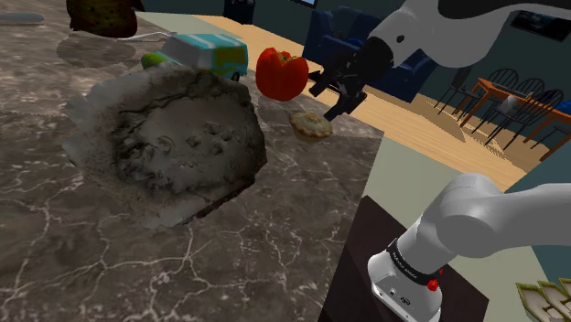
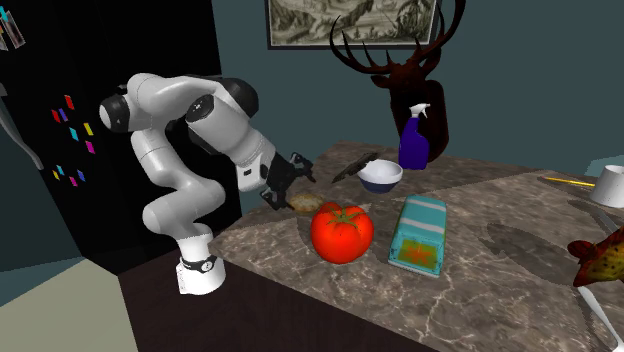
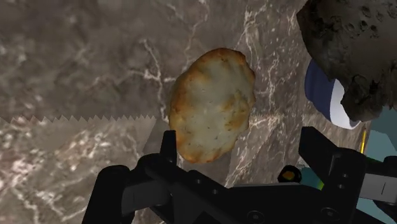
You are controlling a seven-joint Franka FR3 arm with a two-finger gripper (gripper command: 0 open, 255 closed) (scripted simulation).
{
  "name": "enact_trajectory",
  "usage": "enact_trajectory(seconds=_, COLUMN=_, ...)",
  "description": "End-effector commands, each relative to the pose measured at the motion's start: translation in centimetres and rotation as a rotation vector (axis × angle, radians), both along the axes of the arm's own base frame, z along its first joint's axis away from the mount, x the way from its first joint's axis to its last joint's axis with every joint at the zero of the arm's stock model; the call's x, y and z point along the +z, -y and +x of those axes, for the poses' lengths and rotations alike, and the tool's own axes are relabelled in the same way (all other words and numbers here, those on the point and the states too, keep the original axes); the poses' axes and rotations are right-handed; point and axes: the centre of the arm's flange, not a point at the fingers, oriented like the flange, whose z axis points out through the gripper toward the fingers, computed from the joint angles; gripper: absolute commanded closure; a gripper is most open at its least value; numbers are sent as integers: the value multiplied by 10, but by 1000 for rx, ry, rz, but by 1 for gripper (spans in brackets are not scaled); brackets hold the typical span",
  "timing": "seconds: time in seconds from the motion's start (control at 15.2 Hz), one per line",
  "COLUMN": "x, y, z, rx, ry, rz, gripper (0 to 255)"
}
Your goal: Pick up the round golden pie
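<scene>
risk check | we're hovering the gripper above the pie, jaws spread apart | it's lying flat, off-centre, so we're probably risking shoving it off the counter

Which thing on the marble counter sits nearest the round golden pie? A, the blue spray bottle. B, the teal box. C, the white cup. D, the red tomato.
D: the red tomato stands right beside the pie near the counter's edge, closer than anything else on the counter.
</scene>
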Motion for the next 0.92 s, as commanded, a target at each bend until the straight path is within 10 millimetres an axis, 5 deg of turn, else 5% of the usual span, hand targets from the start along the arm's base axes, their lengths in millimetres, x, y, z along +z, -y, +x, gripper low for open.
enact_trajectory(seconds=0.0, x=-12, y=0, z=0, rx=-2, ry=-1, rz=5, gripper=0)
enact_trajectory(seconds=0.33, x=-31, y=0, z=0, rx=-2, ry=-1, rz=5, gripper=0)
enact_trajectory(seconds=0.4, x=-31, y=-1, z=1, rx=-2, ry=-1, rz=5, gripper=255)
enact_trajectory(seconds=0.86, x=-29, y=-4, z=-1, rx=-2, ry=-1, rz=5, gripper=255)
